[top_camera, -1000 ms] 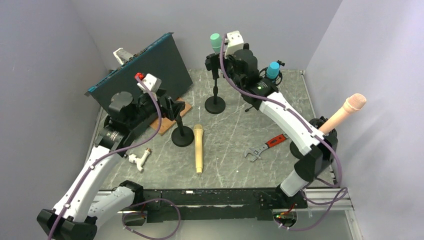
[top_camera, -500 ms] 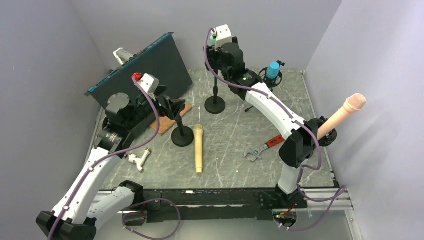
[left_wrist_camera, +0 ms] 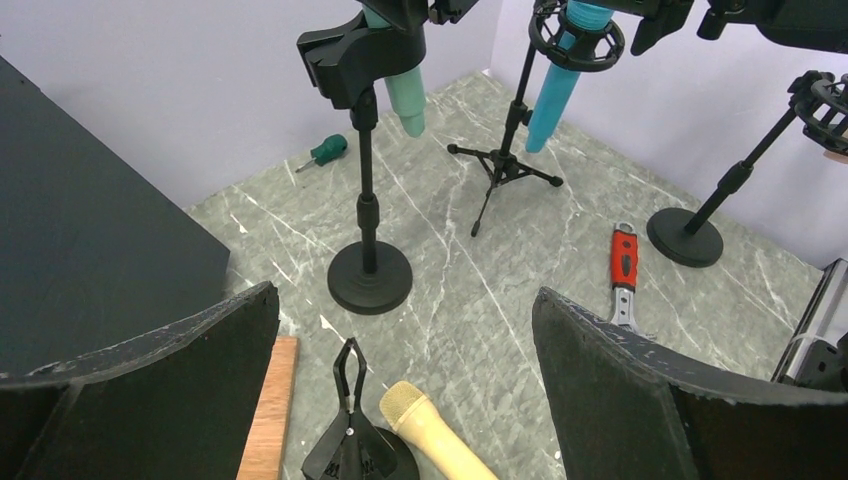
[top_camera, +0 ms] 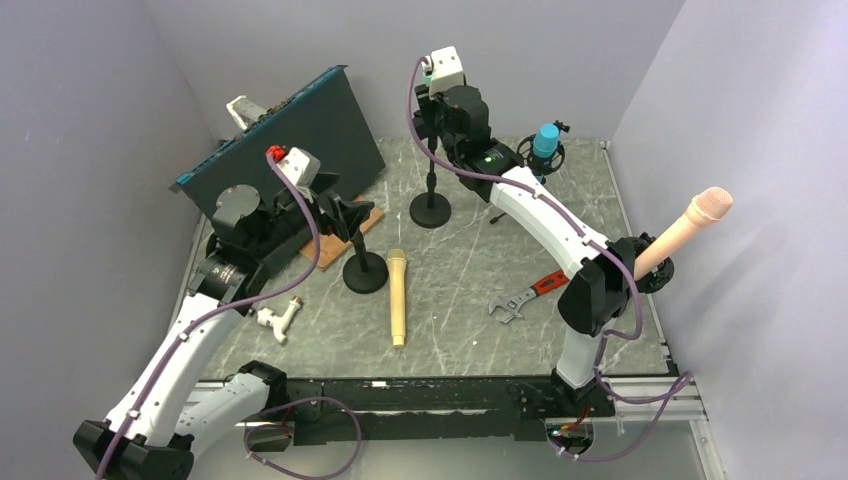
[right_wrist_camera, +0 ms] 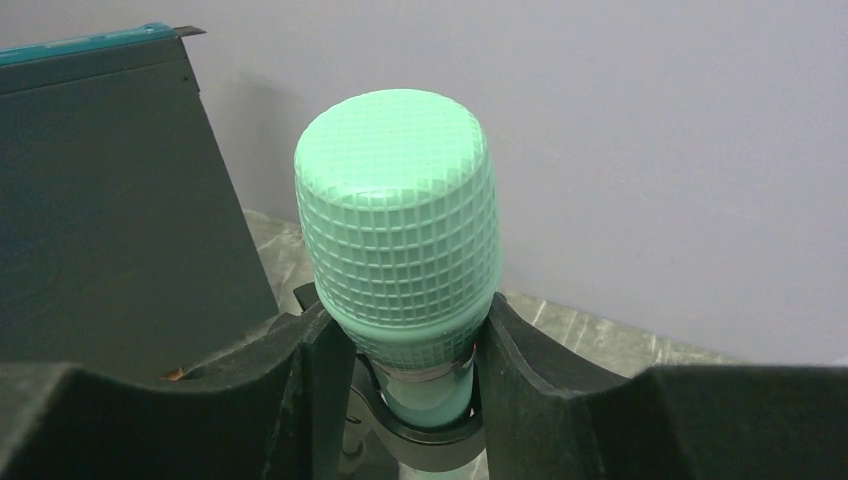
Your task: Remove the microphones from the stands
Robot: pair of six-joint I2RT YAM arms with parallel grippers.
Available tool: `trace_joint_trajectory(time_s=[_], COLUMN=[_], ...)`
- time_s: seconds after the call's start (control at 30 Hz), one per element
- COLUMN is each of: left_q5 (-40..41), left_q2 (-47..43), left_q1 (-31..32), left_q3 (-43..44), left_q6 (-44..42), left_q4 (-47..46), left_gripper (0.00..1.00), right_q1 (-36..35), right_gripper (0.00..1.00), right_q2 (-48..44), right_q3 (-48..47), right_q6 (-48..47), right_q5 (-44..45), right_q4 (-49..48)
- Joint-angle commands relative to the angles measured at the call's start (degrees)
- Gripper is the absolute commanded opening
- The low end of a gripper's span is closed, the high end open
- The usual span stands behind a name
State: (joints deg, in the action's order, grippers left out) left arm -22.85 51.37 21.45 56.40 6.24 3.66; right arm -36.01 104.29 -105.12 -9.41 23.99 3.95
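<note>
A mint-green microphone (right_wrist_camera: 398, 220) stands upright in the black clip (right_wrist_camera: 425, 440) of a round-based stand (top_camera: 431, 208) at the back of the table. My right gripper (right_wrist_camera: 400, 335) is shut on it, one finger against each side of the lower head. In the top view the gripper (top_camera: 433, 100) hides the microphone. The left wrist view shows the green body (left_wrist_camera: 405, 95) hanging below the clip (left_wrist_camera: 355, 55). My left gripper (left_wrist_camera: 405, 330) is open and empty, above an empty stand (top_camera: 365, 272) and a yellow microphone (top_camera: 397, 295) lying flat.
A blue microphone on a tripod (top_camera: 546, 140) stands right of the green one. A pink microphone (top_camera: 690, 225) tilts on a stand at the right edge. A red-handled wrench (top_camera: 530, 292), a dark panel (top_camera: 290, 140), a wooden board (top_camera: 335, 240) and a green screwdriver (left_wrist_camera: 325, 152) are also here.
My right arm moved a short way, mostly toward the back, onto the green microphone, and its jaws closed against the head. The left arm has barely moved.
</note>
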Motion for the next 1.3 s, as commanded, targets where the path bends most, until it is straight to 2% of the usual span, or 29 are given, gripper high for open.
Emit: trace_joint_trajectory(time_s=[0.0, 0.2, 0.37, 0.57, 0.8, 0.93, 1.1, 1.27], left_q5=[-1.40, -3.83, -5.56, -6.66, -16.12, -17.76, -5.02, 0.04], left_q2=[-0.16, 0.42, 1.26, 1.57, 5.85, 7.71, 9.10, 13.74], left_q1=[0.17, 0.23, 0.34, 0.85, 2.93, 4.38, 11.06, 13.53], left_q3=[0.63, 0.42, 0.77, 0.88, 2.50, 1.77, 2.64, 5.22], left_q6=[0.39, 0.82, 1.17, 1.49, 3.39, 6.06, 3.04, 3.82], left_q4=[-3.17, -3.22, -4.62, -4.87, -6.48, -10.04, -7.82, -9.10], left_gripper=[0.99, 0.99, 0.99, 0.99, 0.99, 1.00, 0.99, 0.99], right_q1=[0.06, 0.01, -0.02, -0.11, -1.14, -1.58, -2.63, -3.50], right_gripper=[0.24, 0.00, 0.00, 0.00, 0.00, 0.00, 0.00, 0.00], right_q2=[-2.30, -5.26, -10.63, -20.56, -27.41, -28.70, -31.35, -34.06], right_q3=[0.82, 0.49, 2.99, 11.79, 16.54, 16.70, 19.76, 22.92], right_q6=[-0.92, -0.13, 1.24, 3.73, 5.78, 6.68, 7.10, 6.77], right_q5=[-2.29, -7.66, -11.31, -16.50, -19.33, -19.59, -20.13, -19.10], right_q4=[-2.97, 2.07, 7.45, 9.36, 13.76, 15.72, 16.30, 15.28])
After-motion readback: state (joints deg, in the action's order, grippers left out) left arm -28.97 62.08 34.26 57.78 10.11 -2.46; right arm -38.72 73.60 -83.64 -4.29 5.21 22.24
